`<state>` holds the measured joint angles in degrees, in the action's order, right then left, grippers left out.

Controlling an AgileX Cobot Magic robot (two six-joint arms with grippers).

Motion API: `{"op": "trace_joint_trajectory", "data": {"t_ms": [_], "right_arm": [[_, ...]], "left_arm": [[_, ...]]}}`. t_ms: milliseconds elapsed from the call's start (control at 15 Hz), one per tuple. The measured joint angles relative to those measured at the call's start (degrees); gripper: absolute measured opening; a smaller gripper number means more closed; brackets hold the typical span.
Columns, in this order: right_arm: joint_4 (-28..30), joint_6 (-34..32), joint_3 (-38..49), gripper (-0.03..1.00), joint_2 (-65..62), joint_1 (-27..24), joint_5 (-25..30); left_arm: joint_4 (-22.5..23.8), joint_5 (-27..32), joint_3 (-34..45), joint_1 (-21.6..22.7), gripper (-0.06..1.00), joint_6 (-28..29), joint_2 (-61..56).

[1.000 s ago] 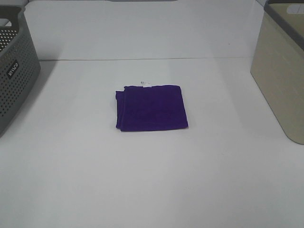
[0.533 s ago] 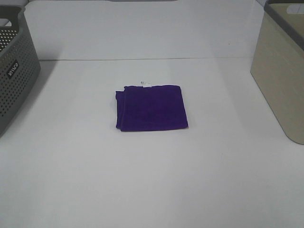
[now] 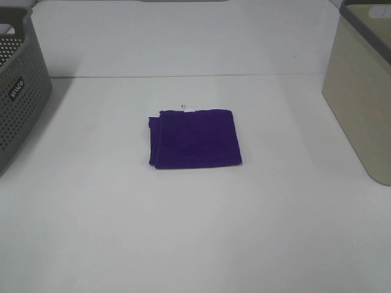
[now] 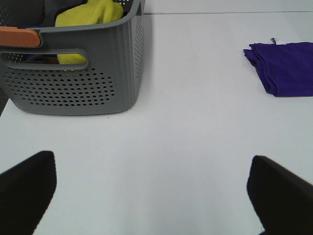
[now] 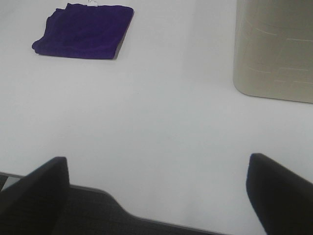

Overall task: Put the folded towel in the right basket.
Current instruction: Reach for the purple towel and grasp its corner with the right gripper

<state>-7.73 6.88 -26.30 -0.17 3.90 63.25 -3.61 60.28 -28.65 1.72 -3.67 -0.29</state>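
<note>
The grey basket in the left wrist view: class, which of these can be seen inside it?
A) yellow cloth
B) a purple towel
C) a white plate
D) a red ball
A: yellow cloth shows above the rim of the grey basket, while the purple towel lies apart from it on the table.
</note>
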Motion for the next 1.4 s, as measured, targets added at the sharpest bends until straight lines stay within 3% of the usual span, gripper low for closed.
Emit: {"op": "trace_joint_trajectory", "data": {"t_ms": [267,467,533,733,933,1400], "right_arm": [[0.00,-1.03,-0.80,0.95,0.63,0.00,0.00],[0.00,-1.95,-6.02,0.95,11.23,0.00,1.09],[0.00,-1.95,-12.66,0.95,23.66,0.00,3.04],[-0.40,-1.95,-24.41,0.95,40.45,0.00,5.79],[-5.16,-2.01,-33.12,0.94,51.57,0.00,6.02],[-16.90,0.06,-40.97,0.94,69.16,0.00,6.59]], "left_arm": [[0.00,0.00,0.00,0.00,0.99,0.00,0.00],[0.00,0.00,0.00,0.00,0.99,0.00,0.00],[0.00,0.00,0.00,0.00,0.99,0.00,0.00],[0.00,0.00,0.00,0.00,0.99,0.00,0.00],[0.00,0.00,0.00,0.00,0.99,0.00,0.00],[0.00,0.00,0.00,0.00,0.99,0.00,0.00]]}}
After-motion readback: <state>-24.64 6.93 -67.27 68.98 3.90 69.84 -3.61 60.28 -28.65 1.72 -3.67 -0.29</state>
